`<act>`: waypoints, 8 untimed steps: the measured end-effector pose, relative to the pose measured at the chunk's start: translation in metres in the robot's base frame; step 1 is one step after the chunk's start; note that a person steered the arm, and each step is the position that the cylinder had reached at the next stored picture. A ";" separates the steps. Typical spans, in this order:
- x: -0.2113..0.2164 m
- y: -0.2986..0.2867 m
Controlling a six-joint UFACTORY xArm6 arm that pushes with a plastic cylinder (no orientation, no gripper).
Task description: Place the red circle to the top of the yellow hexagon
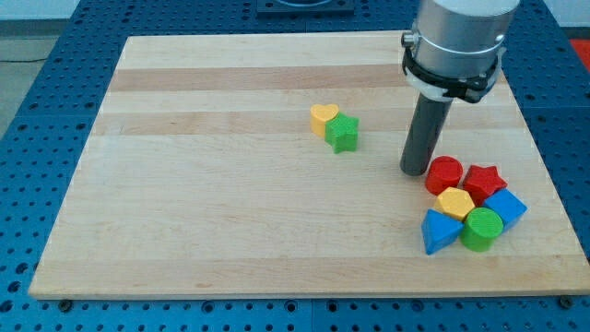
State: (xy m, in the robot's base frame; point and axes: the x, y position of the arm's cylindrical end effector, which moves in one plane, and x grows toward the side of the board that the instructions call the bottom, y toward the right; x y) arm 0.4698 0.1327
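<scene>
The red circle (444, 174) lies at the view's right, just above the yellow hexagon (455, 203) and touching it, with the red star (483, 180) at its right. My tip (414, 170) rests on the board right at the red circle's left side. The rod stands upright above it.
A blue triangle (439, 231), a green circle (481, 229) and a blue block (506, 207) cluster around the yellow hexagon. A yellow heart (324, 117) and a green star (343, 133) sit together near the board's middle. The board's right edge (544, 166) is close to the cluster.
</scene>
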 end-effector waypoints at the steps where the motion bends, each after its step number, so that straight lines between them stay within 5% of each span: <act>1: -0.004 0.002; 8: -0.009 0.041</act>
